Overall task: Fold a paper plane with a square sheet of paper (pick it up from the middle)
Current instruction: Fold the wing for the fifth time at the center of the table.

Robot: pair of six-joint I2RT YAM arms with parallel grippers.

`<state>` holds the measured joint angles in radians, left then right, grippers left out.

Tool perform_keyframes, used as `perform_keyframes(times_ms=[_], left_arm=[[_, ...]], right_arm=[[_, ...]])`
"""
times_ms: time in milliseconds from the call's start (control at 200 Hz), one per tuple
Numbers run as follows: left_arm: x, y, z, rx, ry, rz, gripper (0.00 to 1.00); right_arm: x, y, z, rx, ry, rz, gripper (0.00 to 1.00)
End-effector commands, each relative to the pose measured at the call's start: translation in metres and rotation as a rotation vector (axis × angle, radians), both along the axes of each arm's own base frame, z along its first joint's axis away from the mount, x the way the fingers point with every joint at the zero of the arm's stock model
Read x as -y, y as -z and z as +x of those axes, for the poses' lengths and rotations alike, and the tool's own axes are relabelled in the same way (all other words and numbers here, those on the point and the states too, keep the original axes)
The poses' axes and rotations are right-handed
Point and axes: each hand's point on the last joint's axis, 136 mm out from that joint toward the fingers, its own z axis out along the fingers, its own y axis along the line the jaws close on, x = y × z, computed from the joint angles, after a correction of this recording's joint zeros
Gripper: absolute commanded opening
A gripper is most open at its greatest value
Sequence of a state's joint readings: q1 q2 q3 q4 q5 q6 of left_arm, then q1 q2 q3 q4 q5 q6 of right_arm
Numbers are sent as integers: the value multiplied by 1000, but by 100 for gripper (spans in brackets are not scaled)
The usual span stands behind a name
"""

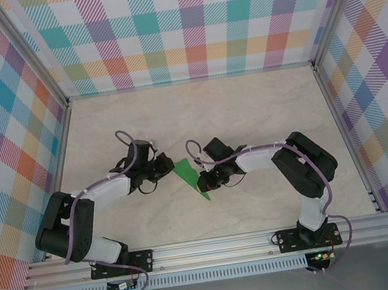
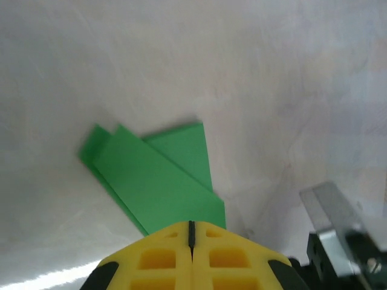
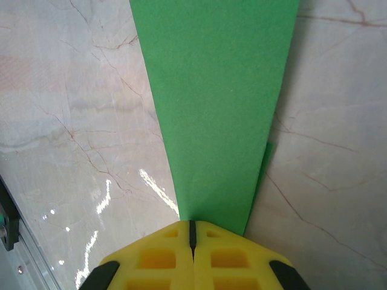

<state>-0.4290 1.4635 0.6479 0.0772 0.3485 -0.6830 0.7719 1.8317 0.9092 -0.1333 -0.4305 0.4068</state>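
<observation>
The bright-green sheet of paper (image 1: 190,177) lies flat on the marble table between the two arms, folded into a narrow pointed wedge with layered flaps, like a flat paper plane. In the left wrist view the paper (image 2: 157,175) shows overlapping creased layers, and my left gripper (image 2: 191,225) is shut with its yellow tips at the paper's near edge. Seen from the right wrist, the paper (image 3: 217,90) runs as a long green strip away from my right gripper (image 3: 192,223), which is shut with its tips over the strip's narrow end. Nothing shows between either pair of fingers.
The marble tabletop (image 1: 197,112) is walled by checkered panels at the back and sides. An aluminium rail (image 1: 214,246) holds both arm bases at the near edge. A metal part of the other arm (image 2: 338,235) stands close at the lower right of the left wrist view.
</observation>
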Motion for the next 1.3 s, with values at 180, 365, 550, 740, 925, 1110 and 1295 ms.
perform_keyframes(times_ms=[180,365,550,740,925,1110,1295], left_arm=[[57,29,-27,-67,141,-60,0],[50,50,-37,-107,146,9,0],[44,61,-36,-128,150,73,0],[14,68,-17,-128,66,129,0],[-21,63,14,-122,-27,126,0],[-42,58,44,-114,-69,131,0],[-52,58,55,-113,-79,183,0]], right_arm=[[87,70,-66,-254,25,-391,0],[88,70,-66,-255,27,-396,0],[91,73,-69,-263,24,-411,0],[94,75,-70,-262,26,-425,0],[98,76,-72,-264,26,-434,0],[96,76,-73,-277,32,-426,0],[89,68,-69,-269,39,-397,0]])
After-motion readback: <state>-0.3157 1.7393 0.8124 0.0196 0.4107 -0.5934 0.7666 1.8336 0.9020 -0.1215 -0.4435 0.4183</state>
